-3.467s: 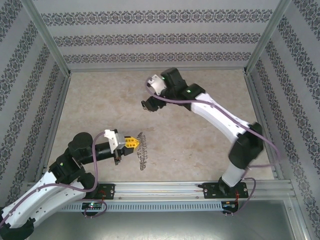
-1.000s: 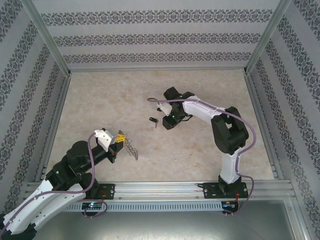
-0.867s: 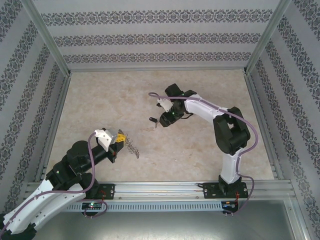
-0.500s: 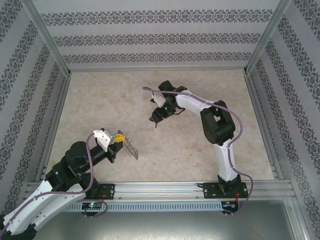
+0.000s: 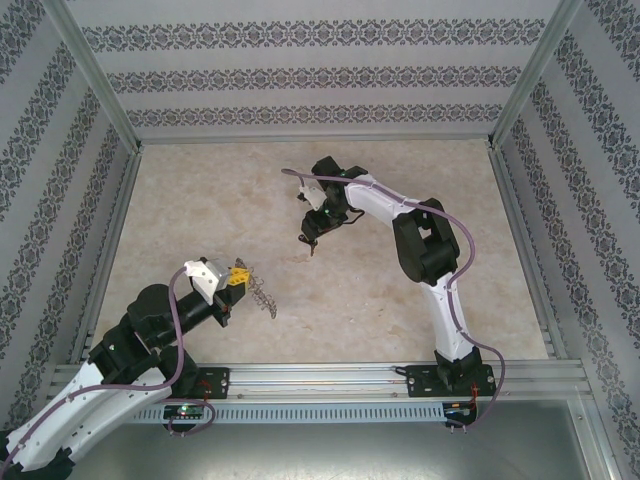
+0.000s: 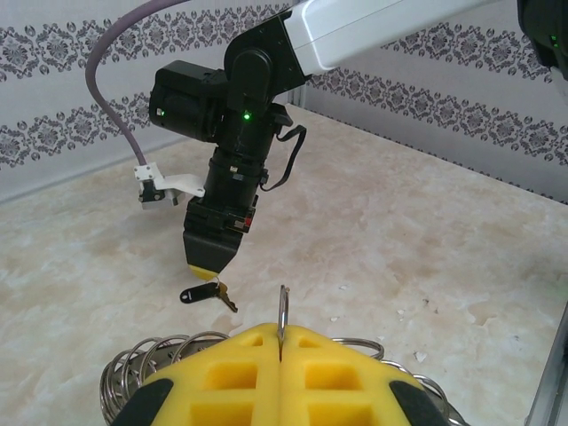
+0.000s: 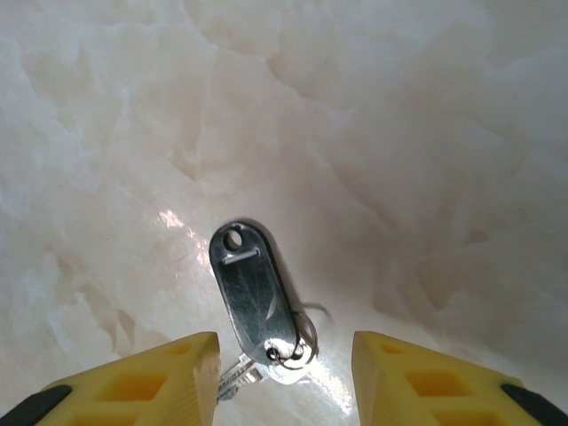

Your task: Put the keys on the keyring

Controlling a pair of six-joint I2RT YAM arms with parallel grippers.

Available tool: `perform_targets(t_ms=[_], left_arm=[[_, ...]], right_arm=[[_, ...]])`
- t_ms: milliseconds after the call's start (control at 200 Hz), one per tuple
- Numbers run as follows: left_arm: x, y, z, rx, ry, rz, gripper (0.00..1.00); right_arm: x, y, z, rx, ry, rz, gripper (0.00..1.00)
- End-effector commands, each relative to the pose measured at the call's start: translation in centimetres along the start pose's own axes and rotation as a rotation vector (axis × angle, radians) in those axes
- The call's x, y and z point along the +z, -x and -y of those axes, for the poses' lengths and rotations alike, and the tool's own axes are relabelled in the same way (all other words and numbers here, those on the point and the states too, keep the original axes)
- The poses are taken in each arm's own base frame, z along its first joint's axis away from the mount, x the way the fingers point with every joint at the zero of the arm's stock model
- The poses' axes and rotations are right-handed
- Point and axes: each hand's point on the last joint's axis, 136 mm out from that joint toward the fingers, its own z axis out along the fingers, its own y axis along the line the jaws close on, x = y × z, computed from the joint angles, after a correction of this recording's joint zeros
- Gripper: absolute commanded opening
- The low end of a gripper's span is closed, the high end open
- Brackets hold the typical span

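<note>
Left wrist view: closest to the camera, the left fingers (image 6: 280, 355) are pressed together, yellow pads meeting at a seam. They pinch one thin wire loop of the keyring (image 6: 151, 366), which stands upright out of the seam. More grey wire loops of the keyring fan out below and to both sides of the fingers. Just beyond the fingertips, the key (image 6: 199, 294) lies flat on the pale marbled desk (image 6: 426, 257), black head to one side, short blade to the other. Directly above the key, the right fingers (image 6: 211, 259) point straight down, their tips close over the key's head. Behind them stands a patterned wall.

Right wrist view: the right fingers (image 7: 151, 377) are spread, one yellow pad at each lower corner. The key (image 7: 253, 297) lies on the desk in the gap between them and just ahead, touching neither pad. Its dark glossy head points away from the fingers, with a small hole at the far end. Its blade and a tiny ring sit at the near end, close to one pad.

Top external view: near the arm bases, the left fingers (image 5: 238, 277) grip the keyring (image 5: 263, 296), which trails from their tips. Whether it touches the desk (image 5: 200, 200) cannot be told. Farther out, well apart from the keyring, the right fingers (image 5: 311, 234) hang over the key (image 5: 308, 249).
</note>
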Motion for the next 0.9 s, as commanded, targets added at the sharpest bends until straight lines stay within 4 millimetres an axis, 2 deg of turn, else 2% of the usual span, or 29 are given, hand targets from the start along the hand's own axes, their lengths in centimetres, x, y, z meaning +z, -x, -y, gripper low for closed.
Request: perform_targets(t_ms=[0,290,620,899], left_arm=[[-0.4,2.2,0.3,0.012,-0.013,0.09,0.0],[-0.8,2.4,0.4,0.012,-0.021,0.108,0.0],[-1.0,2.7,0.6,0.01,-0.031,0.125,0.0],[-1.3,2.9,0.6,0.012,-0.033,0.136,0.0]], right_arm=[[0.7,-1.0,0.8,0.015,-0.019,-0.053,0.44],[1.2,-1.1,1.0,0.016,-0.027,-0.086,0.43],[1.5,-1.1,0.9,0.015,-0.036,-0.106,0.3],[1.7,-1.4,0.8,0.016,-0.035,-0.118,0.29]])
